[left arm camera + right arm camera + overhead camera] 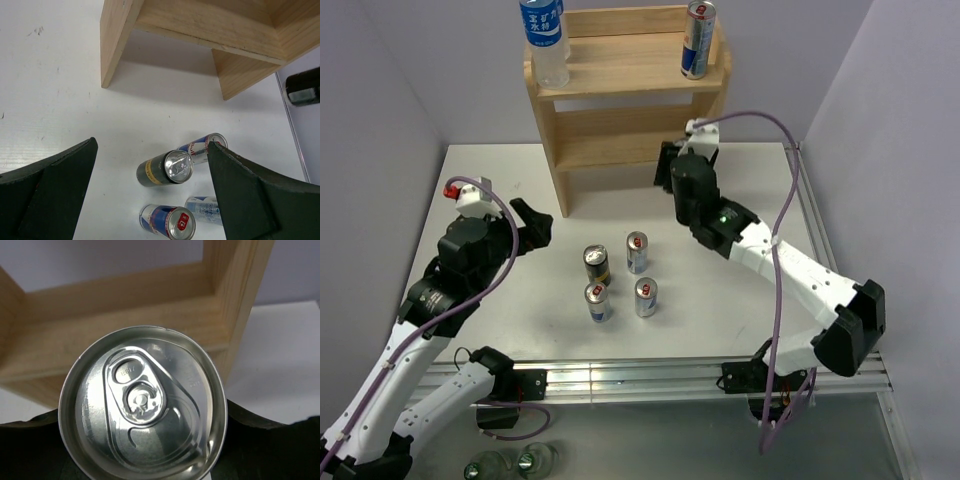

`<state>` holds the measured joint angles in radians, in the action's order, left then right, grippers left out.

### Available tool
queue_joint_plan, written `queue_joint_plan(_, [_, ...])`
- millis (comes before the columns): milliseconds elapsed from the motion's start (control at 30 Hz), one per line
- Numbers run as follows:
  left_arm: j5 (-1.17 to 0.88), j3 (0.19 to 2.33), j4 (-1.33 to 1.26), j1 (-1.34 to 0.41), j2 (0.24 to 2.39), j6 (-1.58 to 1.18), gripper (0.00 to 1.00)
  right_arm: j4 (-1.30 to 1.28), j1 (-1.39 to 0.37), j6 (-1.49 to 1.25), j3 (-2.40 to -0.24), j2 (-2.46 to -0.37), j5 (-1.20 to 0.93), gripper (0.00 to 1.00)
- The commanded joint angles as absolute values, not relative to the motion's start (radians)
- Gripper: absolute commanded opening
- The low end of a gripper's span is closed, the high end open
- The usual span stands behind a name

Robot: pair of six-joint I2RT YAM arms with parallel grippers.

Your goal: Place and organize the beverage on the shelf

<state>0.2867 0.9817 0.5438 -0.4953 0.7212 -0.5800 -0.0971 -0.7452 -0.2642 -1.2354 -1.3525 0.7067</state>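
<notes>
The shiny silver can (pixel 142 410) pinched in the right gripper (pixel 678 160) faces the far-edge light wooden shelf (pixel 620 142); a clear plastic bottle (pixel 544 40) and tall blue can (pixel 698 40) are up, four small cans (pixel 637 252) wait mid-bench, left gripper (pixel 536 225) wide.

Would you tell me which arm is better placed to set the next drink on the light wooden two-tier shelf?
The right. The right hand grips a silver-topped aluminium can directly facing the light wooden two-tier shelf. The left hand is open and empty, farther back above the white table.
</notes>
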Motion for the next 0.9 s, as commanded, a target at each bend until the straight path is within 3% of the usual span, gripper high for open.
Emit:
queue_joint_plan(0, [0.311, 0.979, 0.509, -0.499, 0.692, -0.571, 0.99, -0.086, -0.691, -0.176, -1.401, -1.443, 0.715, 0.0])
queue_joint_plan(367, [0.345, 0.963, 0.607, -0.499, 0.595, -0.574, 0.99, -0.109, -0.586, -0.147, -1.713, -1.713, 0.684, 0.0])
queue_joint_plan(867, [0.379, 0.95, 0.698, -0.5, 0.543, -0.575, 0.99, -0.052, -0.543, -0.176, -1.802, -1.819, 0.696, 0.0])
